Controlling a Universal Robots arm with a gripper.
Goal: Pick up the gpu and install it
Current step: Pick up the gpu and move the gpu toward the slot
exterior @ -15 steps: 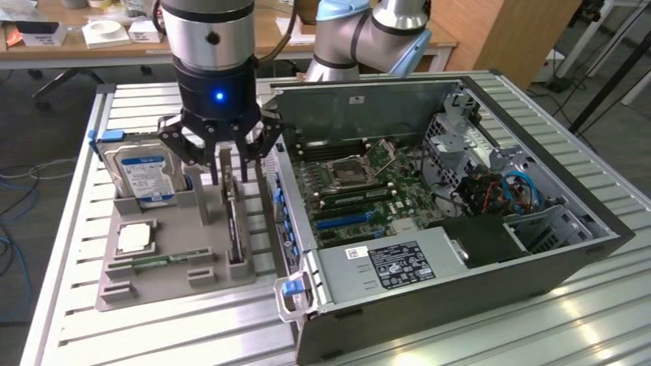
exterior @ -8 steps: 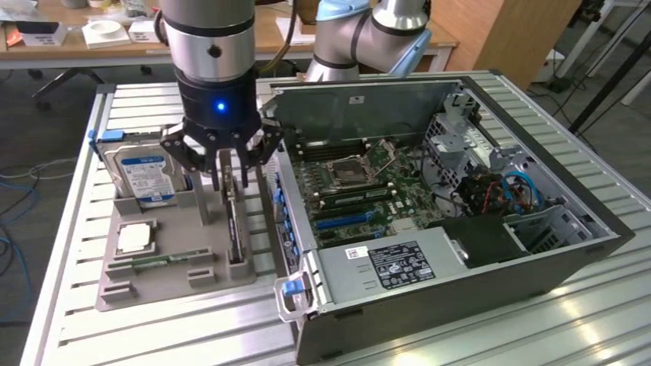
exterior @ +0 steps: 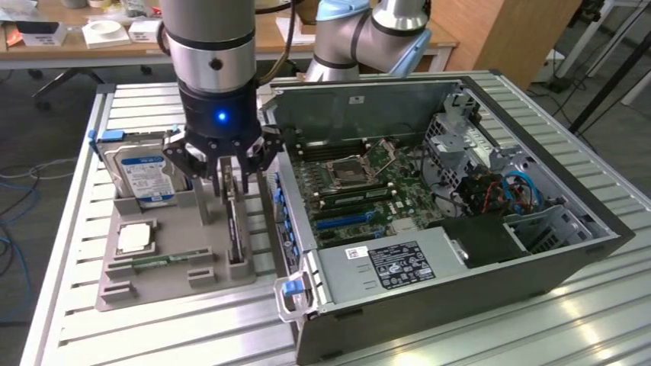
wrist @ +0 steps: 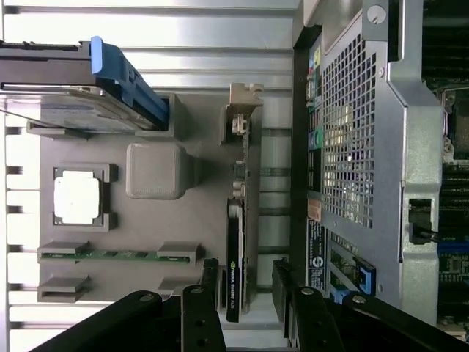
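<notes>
Gpu (exterior: 236,229) upright on edge in grey tray (exterior: 183,229), hand (exterior: 226,174) part open, straddling it

The gpu (exterior: 235,229) stands (on edge) in the tray (exterior: 163,276) — beside the case (exterior: 407,329).

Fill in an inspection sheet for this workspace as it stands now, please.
surface: slatted metal table carrying a grey holder and an open computer case.
job's things: gpu upright on edge in the holder, not lifted.
clutter: hard drive, processor chip, memory stick in the holder.
tool: open, low over the gpu, straddling it.
cables: blue cables inside the case; loose cables on the floor, exterior view's left.
surroundings: desk with boxes behind.
</notes>
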